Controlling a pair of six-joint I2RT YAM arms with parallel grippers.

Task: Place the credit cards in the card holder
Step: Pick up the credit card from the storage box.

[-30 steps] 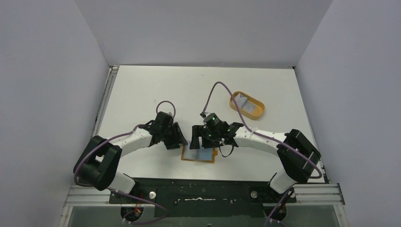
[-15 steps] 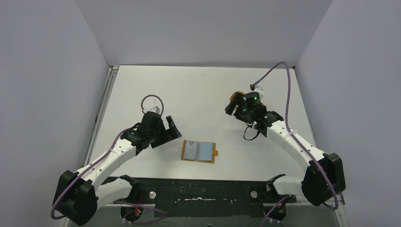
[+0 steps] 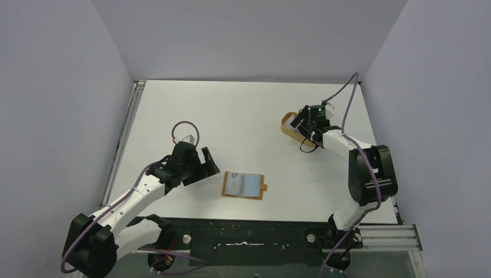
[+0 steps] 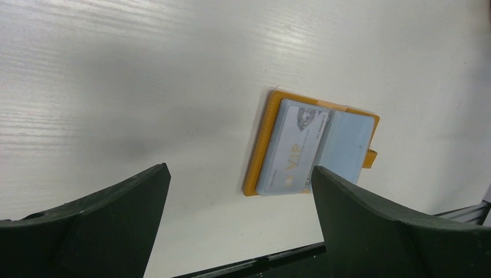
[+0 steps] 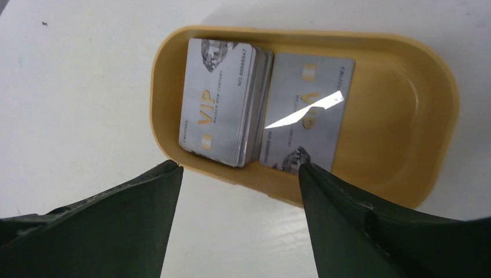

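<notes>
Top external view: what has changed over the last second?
Both grippers left the card holder: the left gripper backed off to its left, jaws open; the right gripper swung to the far right and hangs open over the orange tray of credit cards. The card holder stayed put, lying open with a card on its left half.

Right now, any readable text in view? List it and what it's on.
"VIP": gold, on the card lying in the open card holder.
"VIP": on the top card of the stack in the orange tray.
"VIP": on the single card beside that stack.
Smaller print on all three: too blurred to read.
</notes>
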